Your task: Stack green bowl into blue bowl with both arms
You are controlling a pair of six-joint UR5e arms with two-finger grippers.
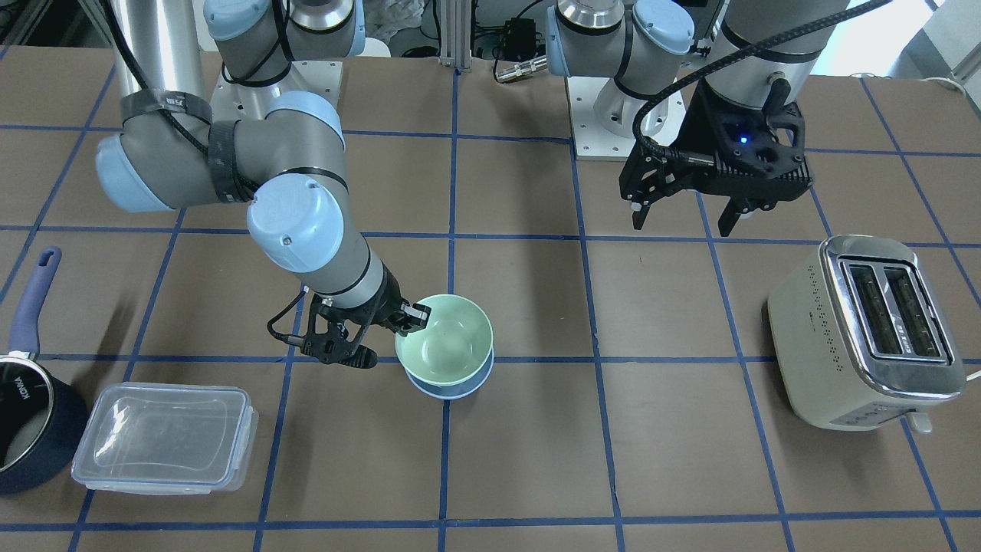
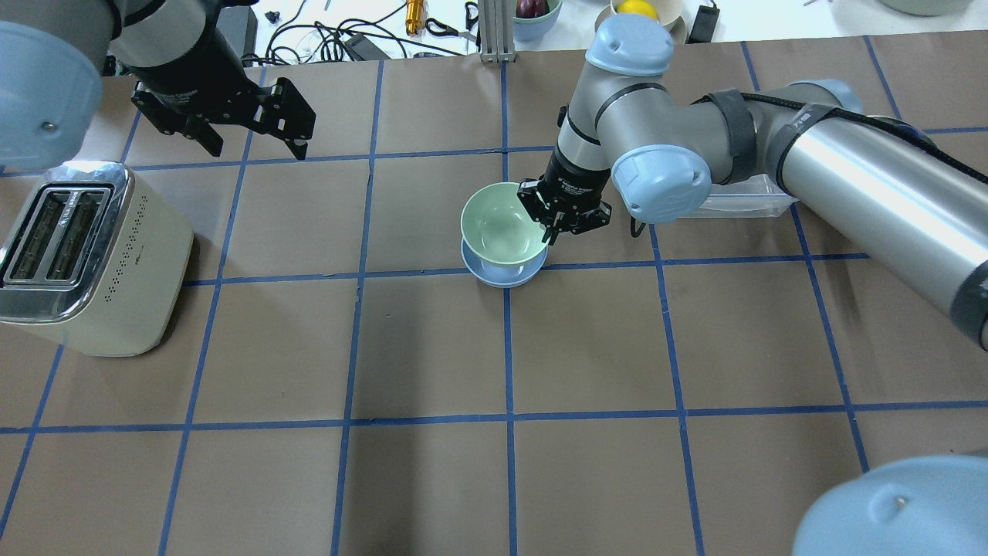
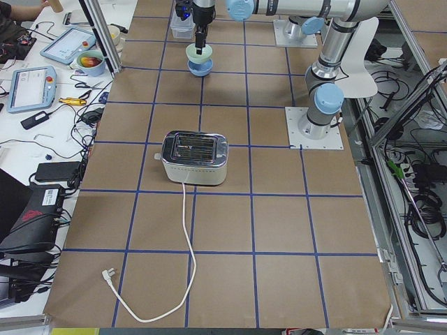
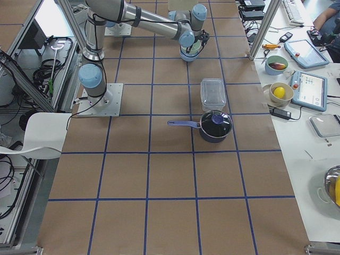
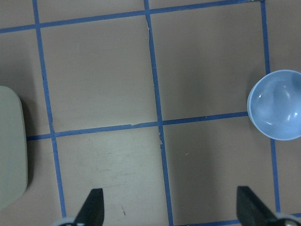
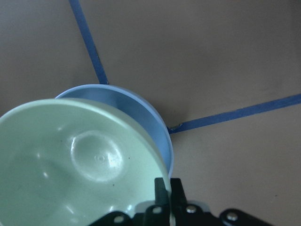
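Note:
The green bowl (image 1: 444, 339) is held tilted above the blue bowl (image 1: 452, 387) near the table's middle; both also show in the overhead view, green bowl (image 2: 498, 228) over blue bowl (image 2: 494, 274). My right gripper (image 1: 410, 318) is shut on the green bowl's rim, and in the right wrist view its fingers (image 6: 163, 188) pinch that rim over the blue bowl (image 6: 136, 106). My left gripper (image 1: 682, 222) is open and empty, held high and well away from the bowls. The left wrist view shows a pale blue bowl (image 5: 275, 104) at its right edge.
A cream toaster (image 1: 866, 330) stands on my left side, its cord trailing along the table (image 3: 183, 230). A navy saucepan (image 1: 31, 414) and a clear lidded container (image 1: 165, 437) sit on my right side.

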